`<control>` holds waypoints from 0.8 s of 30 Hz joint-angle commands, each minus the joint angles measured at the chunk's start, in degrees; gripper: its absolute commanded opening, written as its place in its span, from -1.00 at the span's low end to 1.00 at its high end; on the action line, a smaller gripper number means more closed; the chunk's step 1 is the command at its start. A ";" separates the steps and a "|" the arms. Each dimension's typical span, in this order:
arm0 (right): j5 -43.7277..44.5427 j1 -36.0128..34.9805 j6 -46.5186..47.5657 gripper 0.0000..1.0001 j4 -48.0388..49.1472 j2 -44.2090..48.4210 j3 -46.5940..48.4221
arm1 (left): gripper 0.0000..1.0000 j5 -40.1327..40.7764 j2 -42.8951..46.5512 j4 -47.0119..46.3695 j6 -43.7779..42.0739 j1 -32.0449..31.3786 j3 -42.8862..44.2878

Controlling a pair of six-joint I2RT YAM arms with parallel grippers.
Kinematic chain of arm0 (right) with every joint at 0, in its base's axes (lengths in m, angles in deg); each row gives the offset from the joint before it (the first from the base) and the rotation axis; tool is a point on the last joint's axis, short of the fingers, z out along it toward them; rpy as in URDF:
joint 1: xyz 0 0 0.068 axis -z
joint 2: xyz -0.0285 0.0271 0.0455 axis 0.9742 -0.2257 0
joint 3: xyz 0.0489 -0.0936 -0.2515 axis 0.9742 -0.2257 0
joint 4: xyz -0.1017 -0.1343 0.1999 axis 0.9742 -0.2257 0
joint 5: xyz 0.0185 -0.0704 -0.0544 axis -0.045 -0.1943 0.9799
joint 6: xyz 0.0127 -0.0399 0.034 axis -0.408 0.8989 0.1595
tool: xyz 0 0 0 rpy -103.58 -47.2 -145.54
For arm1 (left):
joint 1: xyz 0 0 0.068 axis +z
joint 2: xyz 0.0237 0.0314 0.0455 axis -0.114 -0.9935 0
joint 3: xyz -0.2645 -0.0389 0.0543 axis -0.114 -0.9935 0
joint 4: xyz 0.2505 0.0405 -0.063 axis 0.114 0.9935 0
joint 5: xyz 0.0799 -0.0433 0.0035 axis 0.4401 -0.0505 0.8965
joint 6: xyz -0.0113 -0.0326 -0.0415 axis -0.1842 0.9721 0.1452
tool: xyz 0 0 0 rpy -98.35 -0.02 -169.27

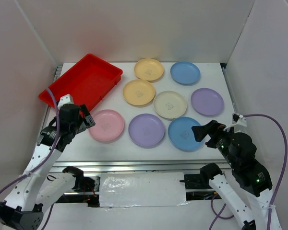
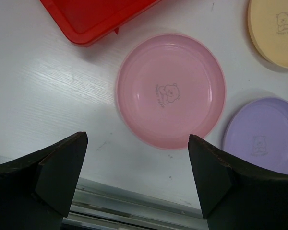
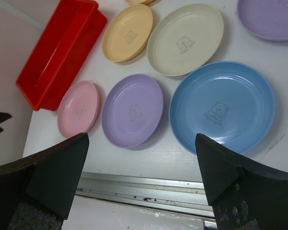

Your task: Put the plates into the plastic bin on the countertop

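Plates: eight, round, shallow, pastel, bear mark at centre; flat on the table beside the bin.
Bin: red, far left.
Left gripper: wide open, empty.
Right gripper: wide open, empty.

The plates lie on the countertop, right of and before the plastic bin.

My left fingers look matt black, the pink plate and blue plate are smooth plastic with a soft sheen, the red bin is glossier plastic, the white countertop is faintly wood-grained, and its edge rail is dull brushed metal
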 commanded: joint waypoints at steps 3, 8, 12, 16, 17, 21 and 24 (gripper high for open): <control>-7.27 0.20 -0.08 1.00 5.11 0.97 -2.17 | 0.99 -9.88 -5.17 -4.53 10.21 1.31 -4.05; -11.23 0.11 -1.14 1.00 5.47 1.32 -4.54 | 0.99 -6.67 -14.21 -8.58 15.83 1.57 -8.45; -11.68 0.29 -0.97 1.00 5.30 2.90 -6.13 | 0.99 -1.48 -20.54 -6.30 20.93 1.75 -9.33; -12.20 0.29 -0.88 1.00 5.73 3.61 -7.01 | 0.99 -0.15 -23.63 -10.24 24.01 1.83 -13.89; -12.64 0.20 -0.96 1.00 6.00 3.61 -7.01 | 0.98 -0.41 -24.07 -13.47 24.19 1.84 -14.77; -14.57 0.20 -0.44 1.00 6.79 3.78 -7.01 | 0.78 -2.88 -27.84 -19.65 24.89 2.45 -18.12; -15.01 0.20 -0.09 1.00 6.62 3.61 -6.74 | 0.46 -2.35 -29.69 -20.36 26.03 2.10 -18.56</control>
